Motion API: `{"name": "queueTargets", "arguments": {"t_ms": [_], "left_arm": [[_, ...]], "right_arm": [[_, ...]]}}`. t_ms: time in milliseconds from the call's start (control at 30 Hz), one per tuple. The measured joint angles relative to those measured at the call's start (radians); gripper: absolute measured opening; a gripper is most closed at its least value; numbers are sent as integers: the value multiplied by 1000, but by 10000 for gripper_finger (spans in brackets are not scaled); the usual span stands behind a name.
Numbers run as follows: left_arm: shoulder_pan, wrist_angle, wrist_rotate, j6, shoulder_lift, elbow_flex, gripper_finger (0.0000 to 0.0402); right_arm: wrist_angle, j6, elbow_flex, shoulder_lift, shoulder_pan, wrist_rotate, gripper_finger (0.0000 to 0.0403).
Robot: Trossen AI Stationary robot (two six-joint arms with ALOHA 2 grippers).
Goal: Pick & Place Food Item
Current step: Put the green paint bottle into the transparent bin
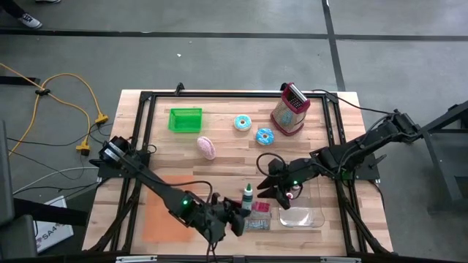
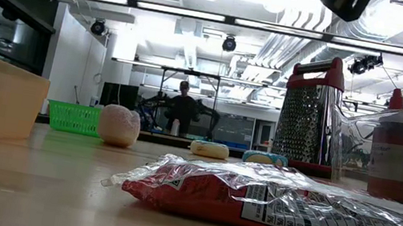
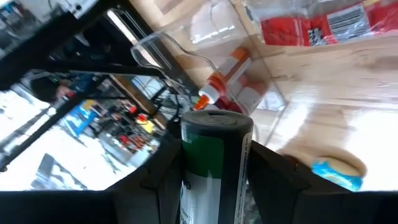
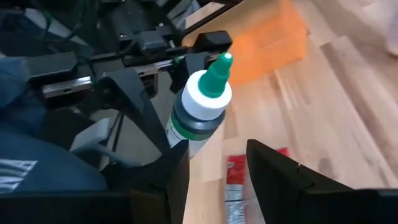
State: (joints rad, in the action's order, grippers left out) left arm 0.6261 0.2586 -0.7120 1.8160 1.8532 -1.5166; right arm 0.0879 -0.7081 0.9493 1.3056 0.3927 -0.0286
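Because the green-capped bottle (image 4: 202,112) is gripped around its base by the left gripper (image 1: 235,219) and lifted off the surface (image 1: 219,168), the right gripper (image 1: 272,188) waits beside it with jaws apart, seemingly for a handover.

1. You face a light wooden butcher-block table (image 1: 219,172).
2. On it lie a green mesh basket (image 1: 185,120), pink bun (image 1: 206,147), two frosted doughnuts (image 1: 243,123), metal box grater (image 1: 290,109).
3. Nearer you: orange rectangular mat (image 1: 159,212), crinkly red snack packet (image 2: 284,207), clear plastic tub (image 1: 303,208).
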Motion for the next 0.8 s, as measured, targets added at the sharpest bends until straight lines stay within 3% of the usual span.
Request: {"name": "queueTargets", "arguments": {"t_ms": [300, 800], "left_arm": [[14, -99, 23, 104, 0, 0, 154], [11, -141, 81, 132, 0, 0, 154]], "right_arm": [[-33, 46, 0, 0, 0, 40, 149], [-130, 104, 0, 0, 0, 88, 149]]}}
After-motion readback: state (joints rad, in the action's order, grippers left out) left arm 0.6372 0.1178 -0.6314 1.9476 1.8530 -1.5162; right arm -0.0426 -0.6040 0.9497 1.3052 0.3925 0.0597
